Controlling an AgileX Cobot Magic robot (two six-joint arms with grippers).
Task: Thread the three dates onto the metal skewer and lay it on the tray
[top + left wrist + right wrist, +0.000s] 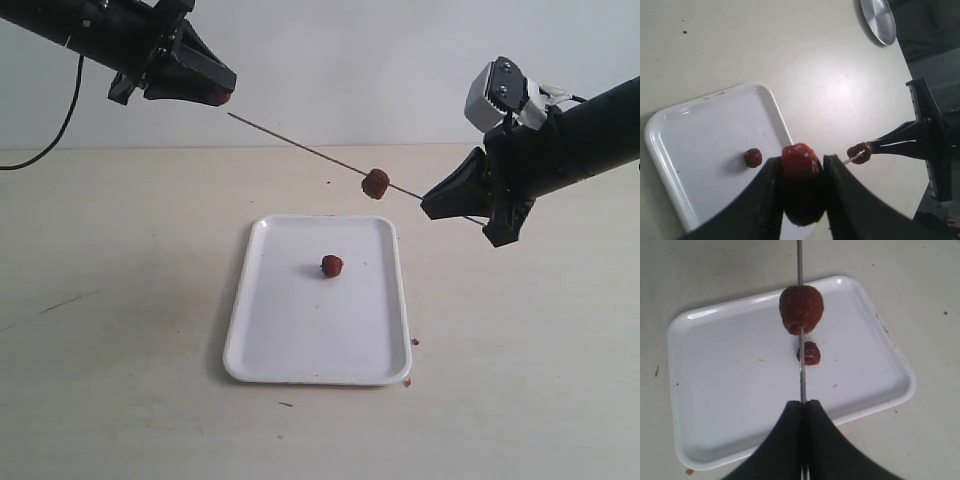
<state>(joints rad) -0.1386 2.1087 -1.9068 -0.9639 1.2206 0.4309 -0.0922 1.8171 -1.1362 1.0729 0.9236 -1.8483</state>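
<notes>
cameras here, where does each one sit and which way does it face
Exterior view: set apart, facing the table from slightly above; shows left arm, right arm, left hand, right hand, skewer, tray.
Left wrist view: on the left arm, looking past its fingers pinching the held date toward the tray.
Right wrist view: on the right arm, looking along its shut fingers and the skewer.
Shared: both wrist views show the threaded date and loose date.
</notes>
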